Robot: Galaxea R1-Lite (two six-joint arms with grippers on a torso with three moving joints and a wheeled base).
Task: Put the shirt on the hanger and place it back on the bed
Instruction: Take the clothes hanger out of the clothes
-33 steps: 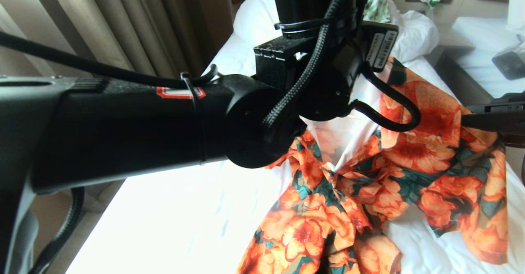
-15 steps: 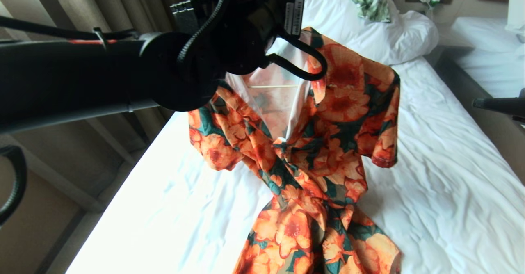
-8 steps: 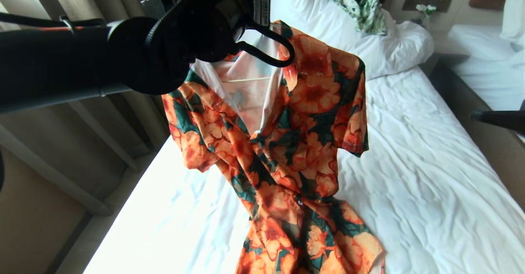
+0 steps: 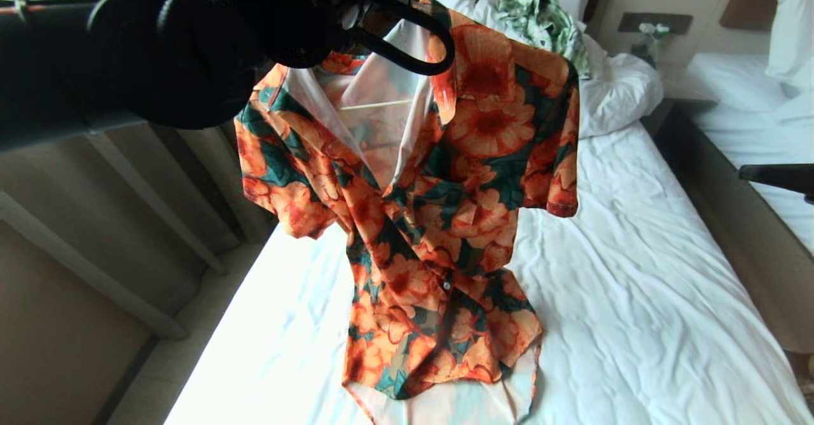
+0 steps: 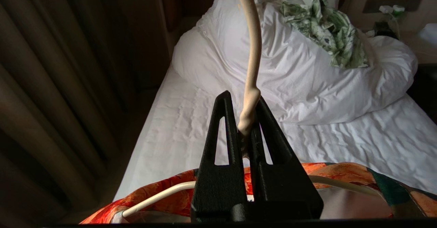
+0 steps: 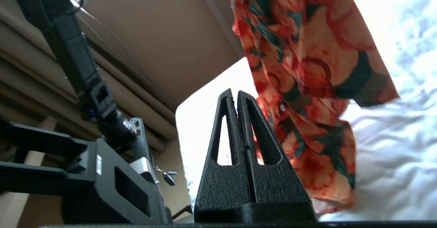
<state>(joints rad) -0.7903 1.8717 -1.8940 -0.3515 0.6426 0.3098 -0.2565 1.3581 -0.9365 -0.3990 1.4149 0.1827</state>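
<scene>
Left arm reaches across the upper left, its gripper [image 5: 244, 118] clamped tight; right gripper [image 6: 235, 96] sits closed and empty, low at the right

Right gripper [image 6: 236, 95]: black fingers pressed together, tips meeting, nothing between them. The shirt [image 6: 307, 60] hangs just past the fingertips and to one side, orange flowers on teal, lower edge draped near the white sheet of the bed [image 6: 392, 125]. A small white button [image 6: 282, 108] shows close to the fingertips. On the gripper's other side, a black robot arm [image 6: 85, 84] before beige curtains [image 6: 30, 77].
</scene>
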